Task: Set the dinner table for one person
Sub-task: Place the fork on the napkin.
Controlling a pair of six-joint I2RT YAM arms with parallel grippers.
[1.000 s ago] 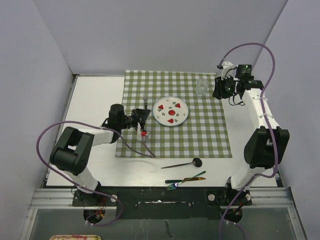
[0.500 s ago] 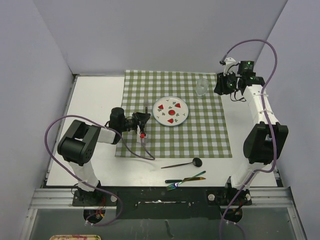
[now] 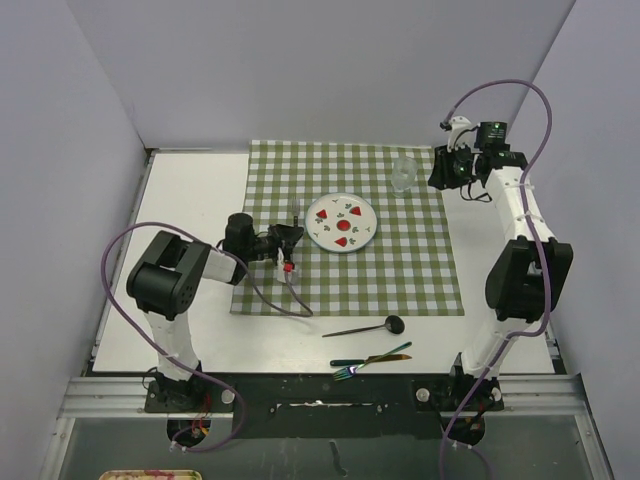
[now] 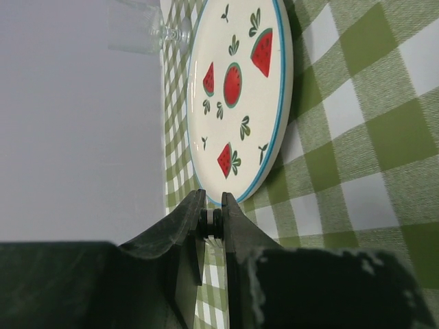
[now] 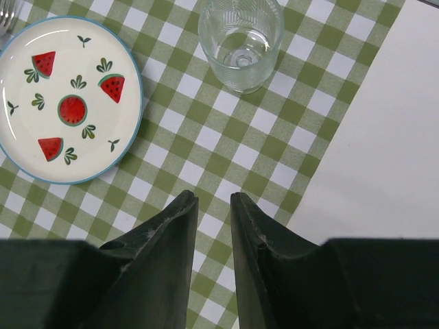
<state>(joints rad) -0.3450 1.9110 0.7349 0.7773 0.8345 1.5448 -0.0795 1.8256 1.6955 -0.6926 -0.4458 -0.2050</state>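
Observation:
A green-and-white checked cloth (image 3: 350, 230) lies on the white dinner table (image 3: 190, 200). A watermelon-patterned plate (image 3: 341, 221) (image 4: 236, 96) (image 5: 65, 99) rests on it. My left gripper (image 3: 290, 238) (image 4: 211, 195) is turned on its side just left of the plate. It is shut on a thin fork handle, and the silvery tines (image 3: 293, 208) (image 5: 5, 17) point to the far side. A clear glass (image 3: 403, 172) (image 5: 240, 41) stands upright at the cloth's far right. My right gripper (image 3: 438, 180) (image 5: 212, 197) hovers beside it, open, with nothing between its fingers.
On the bare table at the near edge lie a black spoon (image 3: 365, 327), a dark knife (image 3: 370, 357) and a shiny fork (image 3: 345, 372). A purple cable (image 3: 270, 300) loops over the cloth's near left corner. Grey walls close in the left, right and far sides.
The left arm has swung its elbow in, and its gripper has moved down with the fork still held. The right gripper has drawn slightly back.

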